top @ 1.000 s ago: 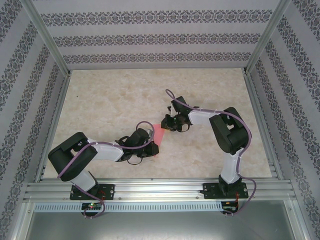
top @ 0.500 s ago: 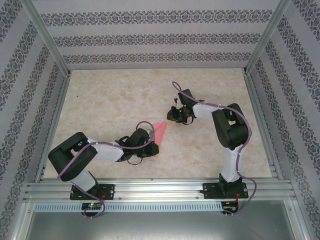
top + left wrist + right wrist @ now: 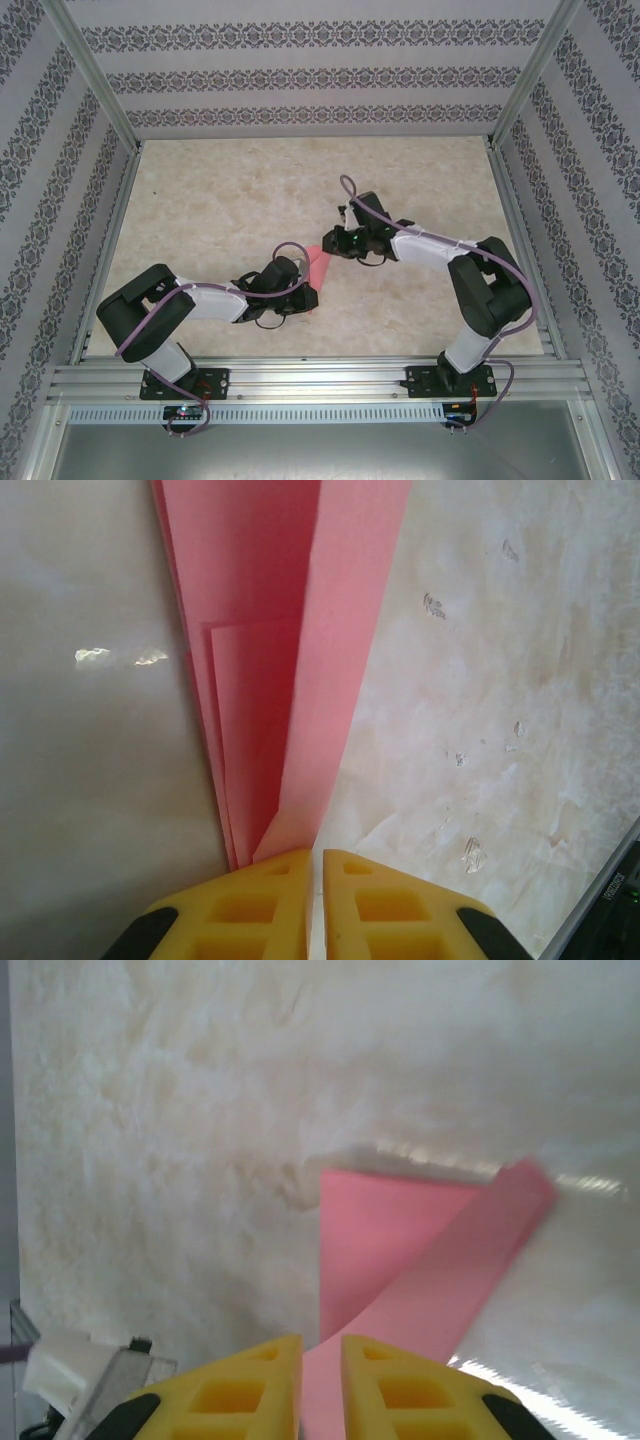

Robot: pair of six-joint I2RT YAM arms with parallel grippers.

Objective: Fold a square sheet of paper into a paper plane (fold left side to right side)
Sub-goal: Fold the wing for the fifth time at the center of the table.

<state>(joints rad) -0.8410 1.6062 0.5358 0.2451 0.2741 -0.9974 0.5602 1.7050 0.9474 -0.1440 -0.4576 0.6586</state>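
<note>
Pink paper plane point(image 3: 268, 680) between yellow fingers point(image 3: 250, 912), marbled table point(image 3: 490, 660)

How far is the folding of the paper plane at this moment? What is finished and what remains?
Done: the paper plane is already narrow, with several folded layers stacked. In hand: the left gripper pinches its narrow end, and the right gripper is partly open at a raised flap at the other end. Left: that flap is not yet pressed flat, so the last fold looks unfinished.
</note>
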